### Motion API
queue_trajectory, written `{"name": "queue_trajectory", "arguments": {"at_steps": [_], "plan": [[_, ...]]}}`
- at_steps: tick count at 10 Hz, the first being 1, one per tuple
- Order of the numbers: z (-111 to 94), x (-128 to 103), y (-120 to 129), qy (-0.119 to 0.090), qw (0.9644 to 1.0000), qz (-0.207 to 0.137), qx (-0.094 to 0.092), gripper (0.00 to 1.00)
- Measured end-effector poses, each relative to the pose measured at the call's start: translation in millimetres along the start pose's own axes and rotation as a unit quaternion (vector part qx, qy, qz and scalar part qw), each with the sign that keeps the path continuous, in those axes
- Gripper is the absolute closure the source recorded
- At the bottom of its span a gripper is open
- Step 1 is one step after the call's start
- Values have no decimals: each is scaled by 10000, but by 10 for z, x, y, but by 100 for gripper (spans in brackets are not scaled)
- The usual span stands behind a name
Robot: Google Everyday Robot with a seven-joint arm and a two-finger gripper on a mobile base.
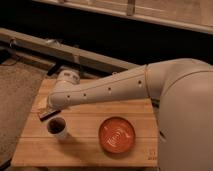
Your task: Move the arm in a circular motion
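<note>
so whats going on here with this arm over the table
A robot's off-white arm stretches from the right across a wooden table. Its pale pincer is well above the table's left end, just up and left of a cup with something dark inside. A red-orange plate lies to the right of the cup, clear of the arm. The arm does not seem to be carrying anything.

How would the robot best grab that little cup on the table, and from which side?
Probably across its side wall, coming down from above: the cup stands upright, mouth open, no handle showing. The gripper is well above the table, at the end of the arm.
</note>
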Motion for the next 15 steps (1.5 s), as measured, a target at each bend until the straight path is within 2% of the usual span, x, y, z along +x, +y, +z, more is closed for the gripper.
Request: {"name": "queue_trajectory", "arguments": {"at_steps": [10, 12, 14, 15], "plan": [[-3, 2, 1, -1, 10000, -4, -4, 20], [-76, -48, -9, -94, 9998, -121, -107, 20], [-251, -265, -116, -222, 9990, -304, -260, 20], [-353, -363, -70, -255, 9985, -325, -360, 20]]}}
